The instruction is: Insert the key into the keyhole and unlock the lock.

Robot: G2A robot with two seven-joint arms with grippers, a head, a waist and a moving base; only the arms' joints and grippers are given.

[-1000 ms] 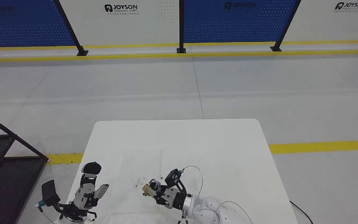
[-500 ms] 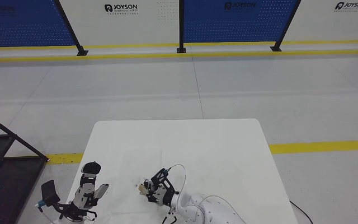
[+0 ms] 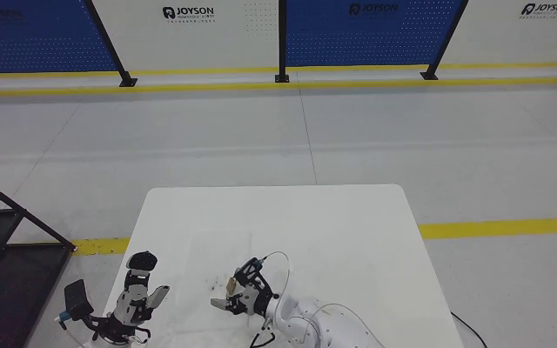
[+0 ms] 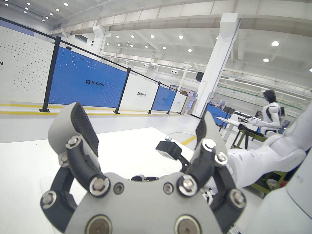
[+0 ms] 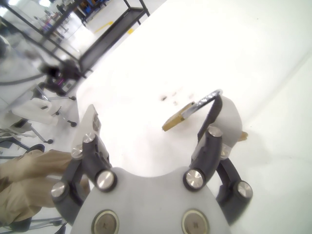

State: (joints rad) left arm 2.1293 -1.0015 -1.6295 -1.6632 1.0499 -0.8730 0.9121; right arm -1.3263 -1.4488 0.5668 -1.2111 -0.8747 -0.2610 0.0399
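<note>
- the right tool (image 5: 156, 103) is spread down at the counter (image 5: 219, 37).
- the lock (image 5: 173, 121) is lying just beside one finger of the right tool.
- the left tool (image 4: 140, 113) is hanging spread, well apart from the right tool.

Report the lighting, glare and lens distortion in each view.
Right wrist view: glare washes the table nearly white around the brass lock lying by the right pincer. Left wrist view: the wide lens bows the fence behind the left pincer, and ceiling lamps flare. Top view: even light, no strong glare on the table.
</note>
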